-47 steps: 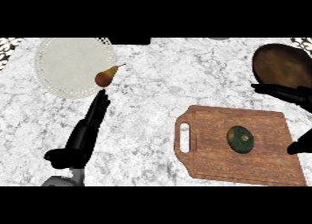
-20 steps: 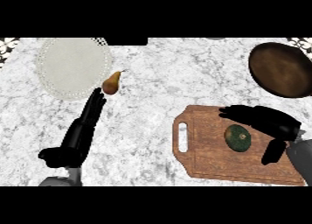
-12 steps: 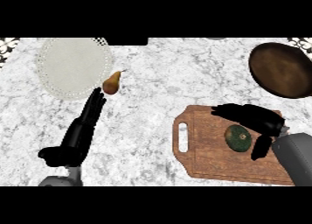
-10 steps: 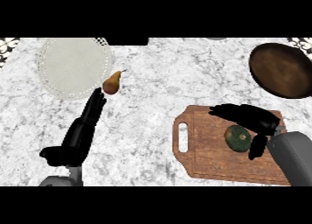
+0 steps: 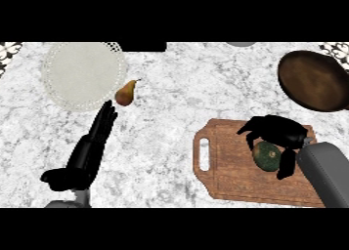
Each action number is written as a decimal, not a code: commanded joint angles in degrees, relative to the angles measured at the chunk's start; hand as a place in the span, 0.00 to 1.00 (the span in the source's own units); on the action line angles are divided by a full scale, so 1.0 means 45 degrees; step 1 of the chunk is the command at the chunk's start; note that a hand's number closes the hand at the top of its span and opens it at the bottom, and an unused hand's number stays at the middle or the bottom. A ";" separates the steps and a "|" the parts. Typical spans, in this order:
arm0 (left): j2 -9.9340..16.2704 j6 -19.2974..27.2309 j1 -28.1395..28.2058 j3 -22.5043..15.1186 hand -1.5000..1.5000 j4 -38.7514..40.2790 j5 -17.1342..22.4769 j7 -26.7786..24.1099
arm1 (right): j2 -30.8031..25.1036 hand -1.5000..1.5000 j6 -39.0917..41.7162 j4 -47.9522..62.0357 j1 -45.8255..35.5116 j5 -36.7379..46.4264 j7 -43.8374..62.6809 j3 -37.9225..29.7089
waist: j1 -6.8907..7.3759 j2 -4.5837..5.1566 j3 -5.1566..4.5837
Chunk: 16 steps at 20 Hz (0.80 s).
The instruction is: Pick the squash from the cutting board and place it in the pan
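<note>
Right hand [image 5: 279,131] arched over the squash [image 5: 267,156] on the cutting board [image 5: 234,171], fingers curling round, not yet pinching — best seated lower before lifting toward the pan [image 5: 314,80].

Counted on the white marble table [image 5: 177,102] were: one round dark green squash [image 5: 267,156]; one rectangular brown wooden cutting board [image 5: 238,171] with a handle slot; one round dark brown pan [image 5: 316,80]; one white plate [image 5: 83,73] with a lacy rim; one brown pear [image 5: 125,93]. Two black robot hands were present, left [image 5: 90,146] and right [image 5: 278,133].
</note>
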 commanded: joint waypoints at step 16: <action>-0.0237 0.0191 0.0041 0.0197 0.50 0.0165 -0.0239 -0.0057 | 0.0788 1.00 -0.1616 -0.3603 0.1892 -0.1610 0.2412 -0.3269 | -0.0483 0.0042 0.0135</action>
